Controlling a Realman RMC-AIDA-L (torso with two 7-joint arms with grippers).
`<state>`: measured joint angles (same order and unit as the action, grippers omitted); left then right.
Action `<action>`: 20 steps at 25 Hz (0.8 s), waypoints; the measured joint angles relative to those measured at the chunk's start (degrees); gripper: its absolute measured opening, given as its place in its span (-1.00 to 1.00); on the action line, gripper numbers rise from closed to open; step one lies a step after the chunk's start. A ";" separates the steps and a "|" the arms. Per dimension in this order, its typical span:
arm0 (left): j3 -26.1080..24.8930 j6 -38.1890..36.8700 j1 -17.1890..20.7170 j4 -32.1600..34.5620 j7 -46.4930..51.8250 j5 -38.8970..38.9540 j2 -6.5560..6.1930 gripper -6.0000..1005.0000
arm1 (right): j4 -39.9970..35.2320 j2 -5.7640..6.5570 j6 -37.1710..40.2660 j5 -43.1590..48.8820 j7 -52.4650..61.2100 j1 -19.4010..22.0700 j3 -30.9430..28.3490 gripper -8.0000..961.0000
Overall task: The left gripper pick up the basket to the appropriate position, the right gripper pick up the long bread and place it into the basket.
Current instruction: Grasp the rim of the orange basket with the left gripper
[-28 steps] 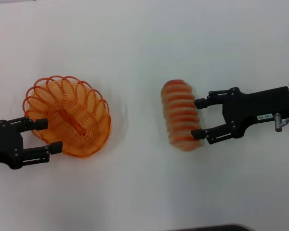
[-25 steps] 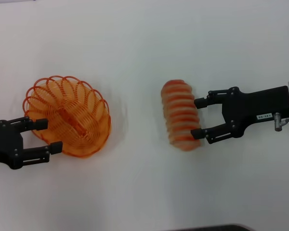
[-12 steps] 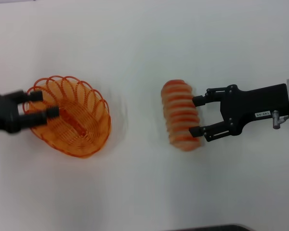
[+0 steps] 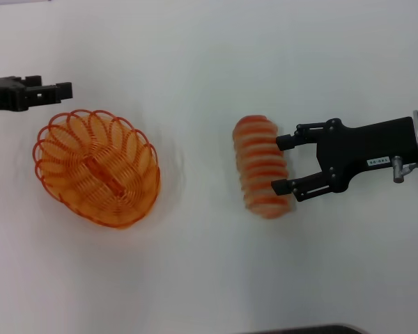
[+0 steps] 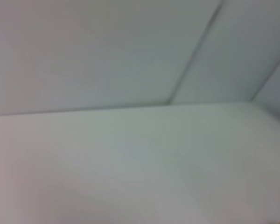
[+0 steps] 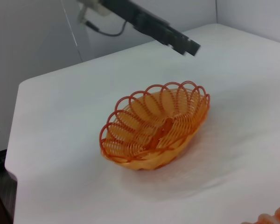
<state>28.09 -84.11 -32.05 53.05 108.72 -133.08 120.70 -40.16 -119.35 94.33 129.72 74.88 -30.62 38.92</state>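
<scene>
The left claw (image 4: 59,90) has moved away from over the basket (image 4: 97,167) and pulled back beyond its far rim, fingers wide open, holding nothing. The basket rests on the white desk (image 4: 195,278). Right of it, the right claw (image 4: 282,164) stays spread over the long bread's right edge. The right wrist view shows the basket's raised arches (image 6: 154,126) and the bread's end (image 6: 275,217).

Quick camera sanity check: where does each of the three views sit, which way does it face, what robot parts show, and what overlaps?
Head view: on the head, looking down at the white table; oval orange wire basket, striped orange-red long bread, left gripper, right gripper.
Left wrist view: faces bare tabletop and wall; no robot parts visible.
Right wrist view: looks across at basket and left gripper.
Shared: head and right wrist both show basket and left gripper.
</scene>
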 joint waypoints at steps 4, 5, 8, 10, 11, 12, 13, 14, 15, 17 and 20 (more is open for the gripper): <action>7.96 4.23 -1.49 2.95 4.75 -5.32 -0.31 0.58 | 0.00 0.00 0.07 0.00 0.00 -0.12 0.27 0.87; 9.29 4.05 -2.43 3.41 5.58 -7.62 -0.33 0.58 | 0.00 0.00 0.15 0.00 0.00 -0.14 0.29 0.87; 13.33 3.50 -4.65 4.27 8.68 -13.74 -0.45 0.58 | 0.00 0.07 0.51 0.00 0.00 -0.19 0.34 0.87; 15.39 3.05 -5.57 4.55 9.94 -16.39 -0.46 0.58 | -0.01 0.13 0.63 0.00 0.00 -0.23 0.36 0.87; 17.53 2.09 -6.81 4.73 10.85 -19.01 -0.37 0.58 | -0.04 0.17 0.66 0.01 0.00 -0.24 0.36 0.87; 18.45 1.35 -7.58 4.79 11.21 -20.31 -0.19 0.58 | -0.06 0.21 0.66 0.01 0.00 -0.24 0.35 0.87; 18.96 1.00 -8.01 4.82 11.42 -20.95 -0.07 0.58 | -0.06 0.24 0.67 0.01 0.00 -0.24 0.35 0.87; 19.45 0.98 -8.30 4.91 11.73 -21.53 0.05 0.58 | -0.08 0.25 0.67 0.01 0.00 -0.24 0.34 0.87; 20.01 1.02 -8.52 4.99 12.10 -22.17 0.17 0.58 | -0.10 0.25 0.68 0.02 0.00 -0.24 0.34 0.87; 21.40 1.59 -8.78 5.08 12.72 -23.14 0.37 0.58 | -0.14 0.23 0.68 0.15 0.00 -0.23 0.35 0.87; 22.90 2.31 -8.98 5.06 13.65 -24.40 0.51 0.58 | -0.16 0.19 0.68 0.24 0.00 -0.23 0.36 0.87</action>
<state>50.99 -81.80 -41.03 58.11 122.36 -157.48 121.21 -40.32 -119.16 95.01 129.96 74.88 -30.85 39.28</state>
